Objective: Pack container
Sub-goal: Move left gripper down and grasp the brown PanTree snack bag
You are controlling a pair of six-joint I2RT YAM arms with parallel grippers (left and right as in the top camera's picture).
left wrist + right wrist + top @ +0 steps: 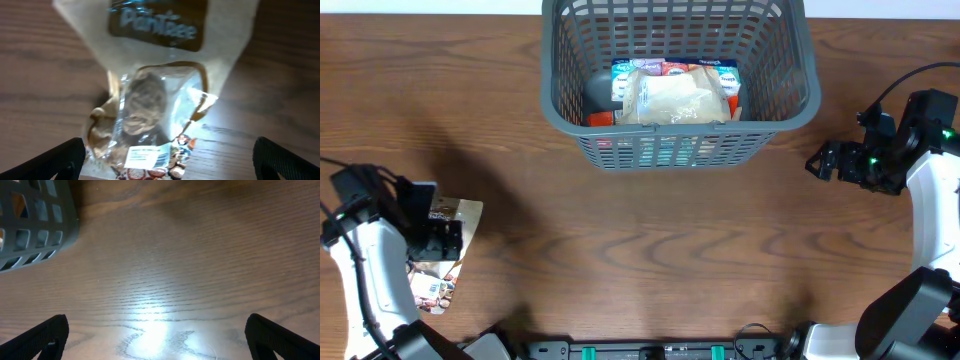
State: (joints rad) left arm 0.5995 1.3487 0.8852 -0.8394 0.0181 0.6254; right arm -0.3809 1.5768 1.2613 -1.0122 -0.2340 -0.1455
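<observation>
One snack packet (pixel 150 100) is framed by the wide-open, empty left gripper (pixel 170 160), seemingly for pickup into the basket (pixel 680 128); the right gripper (pixel 157 335) is parked aside, equally spread and empty.

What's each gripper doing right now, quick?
Left gripper: open, over the snack packet, not gripping it.
Right gripper: open, holding nothing.

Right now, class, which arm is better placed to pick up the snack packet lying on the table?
Left. The left gripper, open, hovers over the packet; the right gripper is far off, beside the basket.
</observation>
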